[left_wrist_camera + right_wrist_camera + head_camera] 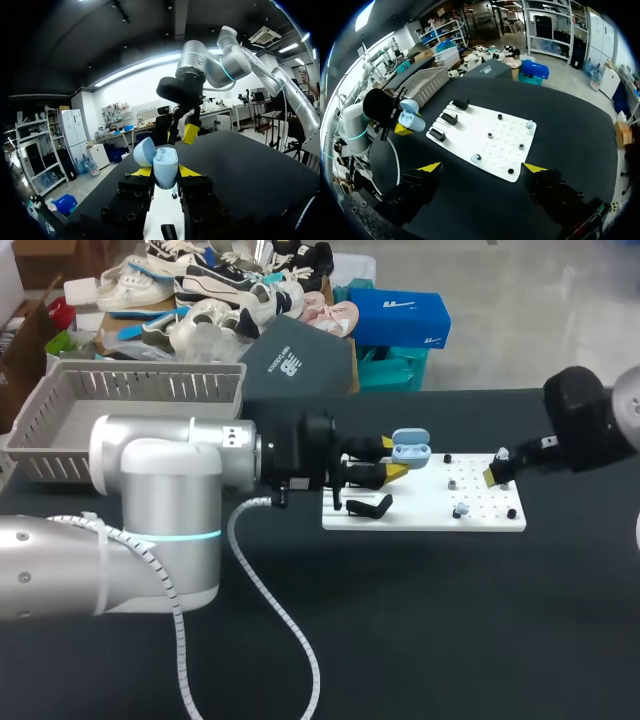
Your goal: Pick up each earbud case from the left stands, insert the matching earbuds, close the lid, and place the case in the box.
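Basket: a grey slatted basket (60,410) stands at the desk's far left corner, well apart from the board.
Desk: black surface (430,630) under everything.
Left arm: the silver arm (150,500) comes in from the left and lies low across the desk; a white coiled cable (285,625) trails from it over the desk.
Left tool (392,460): gripping the earbud case, one yellow-tipped finger pressed on each side, as the left wrist view shows.
Earbud case (165,167): light blue, lid swung open, held above the board's far left part, clear of the stands.
Stands: three black stands (450,118) sit in a row along the board's left end; none of them carries a case.
Board: a white pegboard (425,518) lies flat at mid-desk, dotted with small black pegs (490,135).
Earbuds: two small pale pieces (476,158) rest on the board, one near its front edge, one at its far right corner; too small to tell more.
Right tool (482,170): fingers spread wide with nothing between them, hovering over the board's far right end.
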### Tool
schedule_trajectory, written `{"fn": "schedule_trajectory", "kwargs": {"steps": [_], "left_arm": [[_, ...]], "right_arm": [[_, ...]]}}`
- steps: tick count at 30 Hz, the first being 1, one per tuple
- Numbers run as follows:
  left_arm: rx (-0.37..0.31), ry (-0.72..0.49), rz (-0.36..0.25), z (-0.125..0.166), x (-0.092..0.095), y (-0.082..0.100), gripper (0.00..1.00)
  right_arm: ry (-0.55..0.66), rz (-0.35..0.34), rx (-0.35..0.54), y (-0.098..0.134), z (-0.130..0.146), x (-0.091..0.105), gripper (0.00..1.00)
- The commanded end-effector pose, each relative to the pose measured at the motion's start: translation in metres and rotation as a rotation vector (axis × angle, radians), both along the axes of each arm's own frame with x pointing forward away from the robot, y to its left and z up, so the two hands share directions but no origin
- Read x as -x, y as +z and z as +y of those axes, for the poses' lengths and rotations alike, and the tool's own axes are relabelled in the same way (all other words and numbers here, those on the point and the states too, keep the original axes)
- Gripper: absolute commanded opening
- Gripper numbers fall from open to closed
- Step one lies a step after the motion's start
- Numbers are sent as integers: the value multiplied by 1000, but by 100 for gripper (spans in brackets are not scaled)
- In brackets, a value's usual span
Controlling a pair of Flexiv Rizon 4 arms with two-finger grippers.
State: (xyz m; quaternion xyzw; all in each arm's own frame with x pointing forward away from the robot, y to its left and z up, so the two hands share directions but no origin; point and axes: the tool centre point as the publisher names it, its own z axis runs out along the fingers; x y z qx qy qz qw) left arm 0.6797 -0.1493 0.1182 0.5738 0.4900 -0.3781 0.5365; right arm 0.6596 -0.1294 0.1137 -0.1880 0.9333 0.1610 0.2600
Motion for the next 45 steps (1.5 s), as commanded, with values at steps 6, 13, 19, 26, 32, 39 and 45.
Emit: {"fn": "schedule_trajectory", "kwargs": {"steps": [6, 13, 19, 26, 32, 39, 45], "left_arm": [[4, 1, -2, 0, 0, -1, 0], [4, 1, -2, 0, 0, -1, 0], [4, 1, -2, 0, 0, -1, 0], [4, 1, -2, 0, 0, -1, 0], [4, 1, -2, 0, 0, -1, 0], [4, 1, -2, 0, 0, -1, 0], [4, 1, -2, 0, 0, -1, 0]], "right_arm": [[8, 62, 261, 8, -4, -32, 100], [11, 75, 266, 6, -11, -38, 100], [11, 75, 266, 6, -11, -38, 100], [177, 14, 271, -33, 8, -41, 100], [159, 18, 366, -63, -11, -58, 100], [150, 36, 421, -72, -25, -68, 100], [156, 35, 451, -77, -32, -84, 100]]}}
